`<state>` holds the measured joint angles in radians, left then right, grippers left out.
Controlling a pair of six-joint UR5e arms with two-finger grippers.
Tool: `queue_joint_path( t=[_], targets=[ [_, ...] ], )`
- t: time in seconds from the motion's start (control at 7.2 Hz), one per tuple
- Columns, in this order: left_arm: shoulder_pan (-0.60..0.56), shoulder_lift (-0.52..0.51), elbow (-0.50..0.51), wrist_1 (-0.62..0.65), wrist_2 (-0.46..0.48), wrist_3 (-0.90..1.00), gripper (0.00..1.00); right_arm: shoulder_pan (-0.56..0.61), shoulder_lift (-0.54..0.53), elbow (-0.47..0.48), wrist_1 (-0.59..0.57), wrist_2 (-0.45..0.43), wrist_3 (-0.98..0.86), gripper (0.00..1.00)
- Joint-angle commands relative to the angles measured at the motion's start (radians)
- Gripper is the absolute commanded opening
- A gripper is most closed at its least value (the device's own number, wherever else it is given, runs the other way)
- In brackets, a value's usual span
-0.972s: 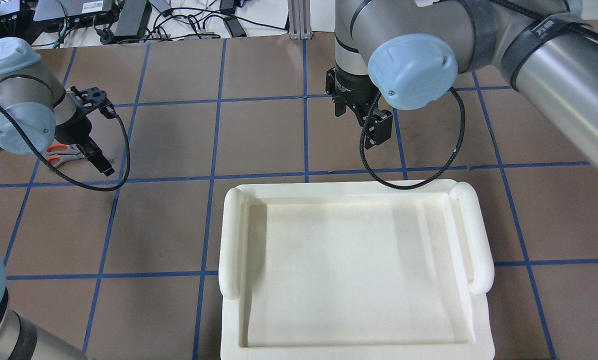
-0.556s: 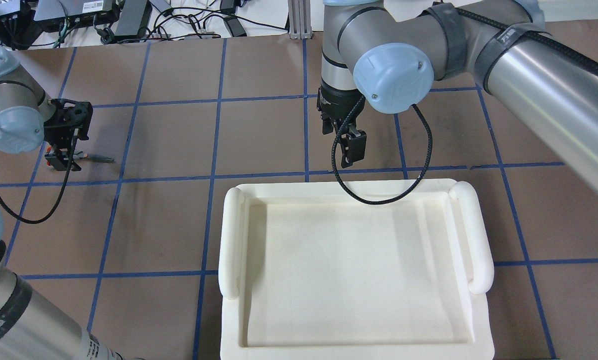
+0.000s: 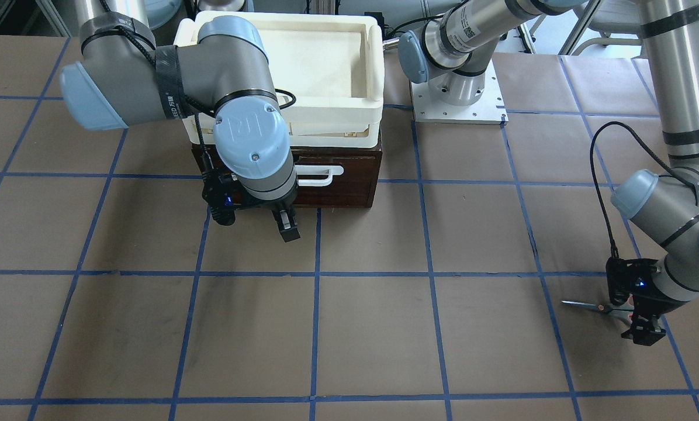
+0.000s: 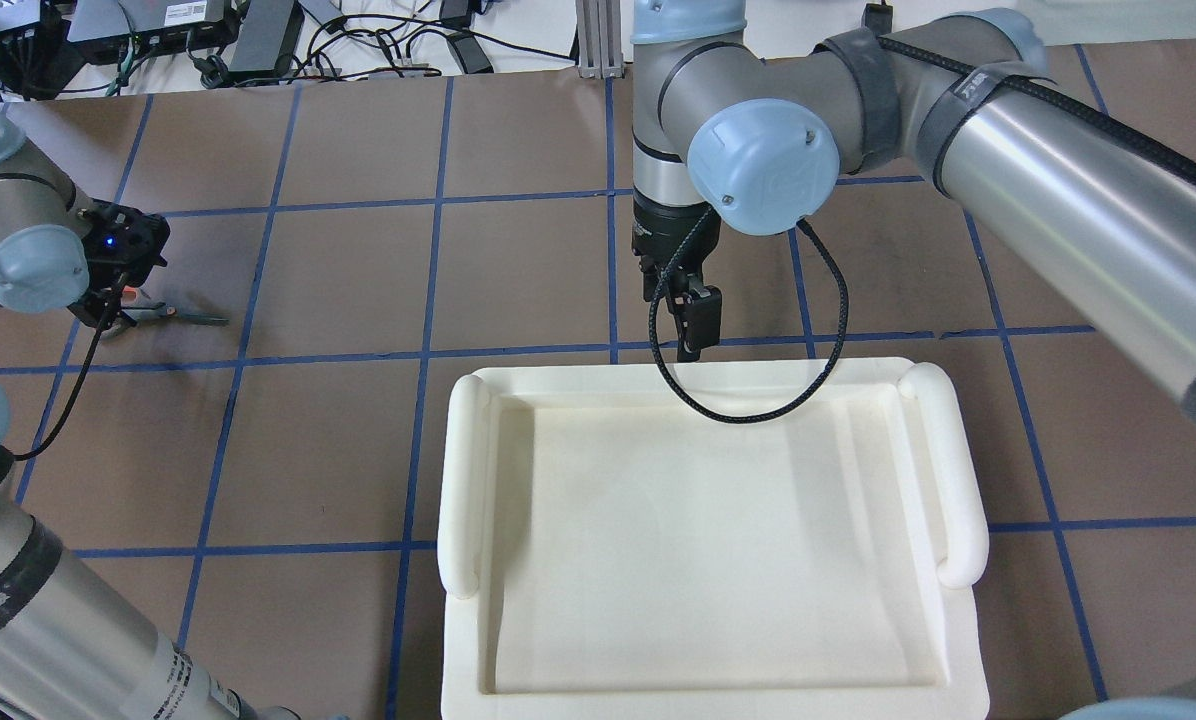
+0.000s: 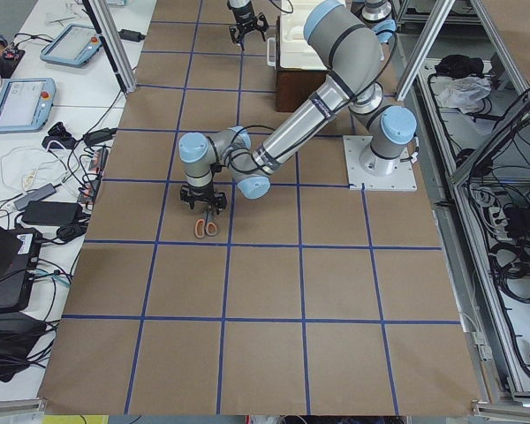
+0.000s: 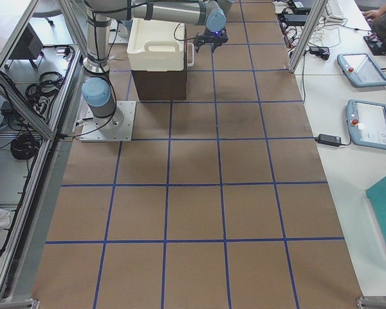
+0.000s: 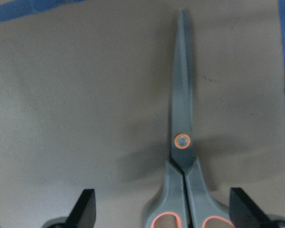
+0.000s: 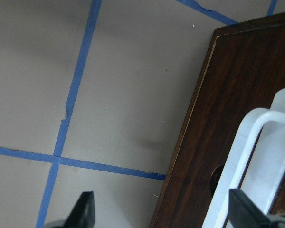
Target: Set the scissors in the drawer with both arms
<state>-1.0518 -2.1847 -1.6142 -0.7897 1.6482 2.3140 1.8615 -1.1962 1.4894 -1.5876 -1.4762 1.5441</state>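
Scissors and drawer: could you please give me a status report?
Left pincer open, over scissors flat on table. Right pincer open by drawer handle; drawer shut. White tray on top.

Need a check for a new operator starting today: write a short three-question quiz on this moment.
1. True or false: the scissors lie flat on the table, blades shut.
2. The right gripper is nearest to: A) the white handle of the drawer; B) the scissors; C) the robot's base plate.
3. Fill in: the left gripper stands ___ astride the scissors' finger loops.

Key: 1 true; 2 A; 3 open.
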Motion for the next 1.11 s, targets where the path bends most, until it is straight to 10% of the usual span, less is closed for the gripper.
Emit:
queue_joint_path(
  t=[0.0, 0.97],
  targets=[
    [0.006, -0.003, -0.006, 0.032, -0.008, -0.036, 1.0, 0.002, 0.02, -0.001, 0.018, 0.001, 0.008, 1.0],
    [0.022, -0.01, -0.018, 0.023, -0.067, -0.08, 0.9, 0.002, 0.032, -0.001, 0.069, 0.028, 0.044, 1.0]
  ],
)
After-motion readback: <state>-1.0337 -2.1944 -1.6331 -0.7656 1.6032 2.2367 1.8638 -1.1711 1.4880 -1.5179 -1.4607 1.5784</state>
